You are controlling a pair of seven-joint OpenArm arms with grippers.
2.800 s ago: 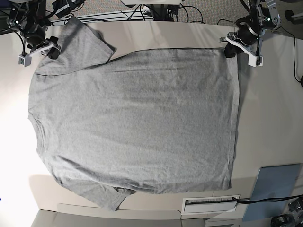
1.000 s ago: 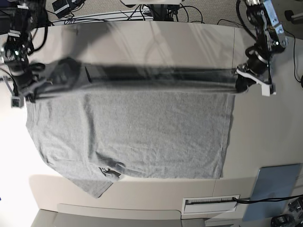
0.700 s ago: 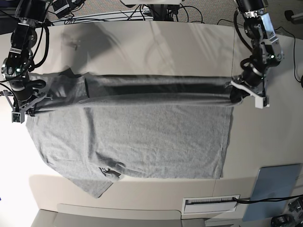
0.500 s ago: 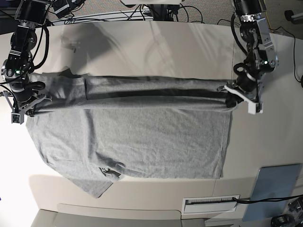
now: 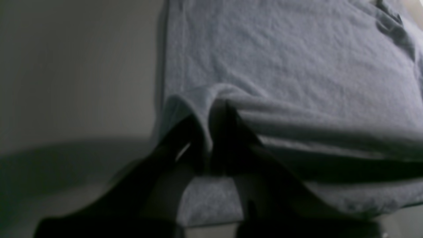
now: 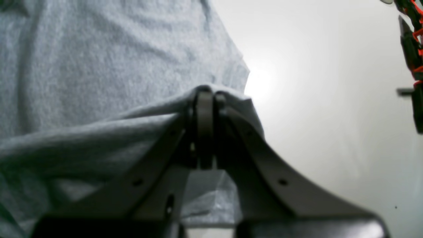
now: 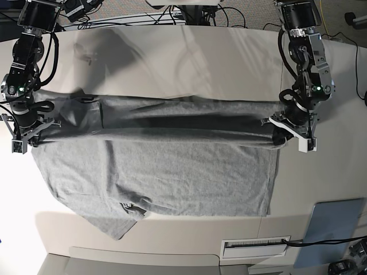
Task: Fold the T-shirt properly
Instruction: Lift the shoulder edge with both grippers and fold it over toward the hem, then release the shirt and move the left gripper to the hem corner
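The heather-grey T-shirt (image 7: pixel 172 172) lies across the table (image 7: pixel 172 57), plain side up. Its far edge is lifted into a taut band stretched between both grippers, above the flat lower layer. My left gripper (image 7: pixel 279 136), at the base view's right, is shut on the hem corner. In the left wrist view, that gripper (image 5: pixel 211 132) pinches a fold of cloth. My right gripper (image 7: pixel 30 133), at the base view's left, is shut on the shoulder end. The right wrist view shows this gripper (image 6: pixel 205 99) clamped on the fabric edge.
A blue-grey flat panel (image 7: pixel 332 229) lies at the near right corner, with a white slotted plate (image 7: pixel 255 247) beside it. Cables (image 7: pixel 189 14) run along the far edge. One sleeve (image 7: pixel 129 209) is crumpled at the shirt's near-left side.
Both grippers have carried the shirt's far edge toward the near side. The lifted band now hangs further over the flat layer, and the left gripper has come down and inward.
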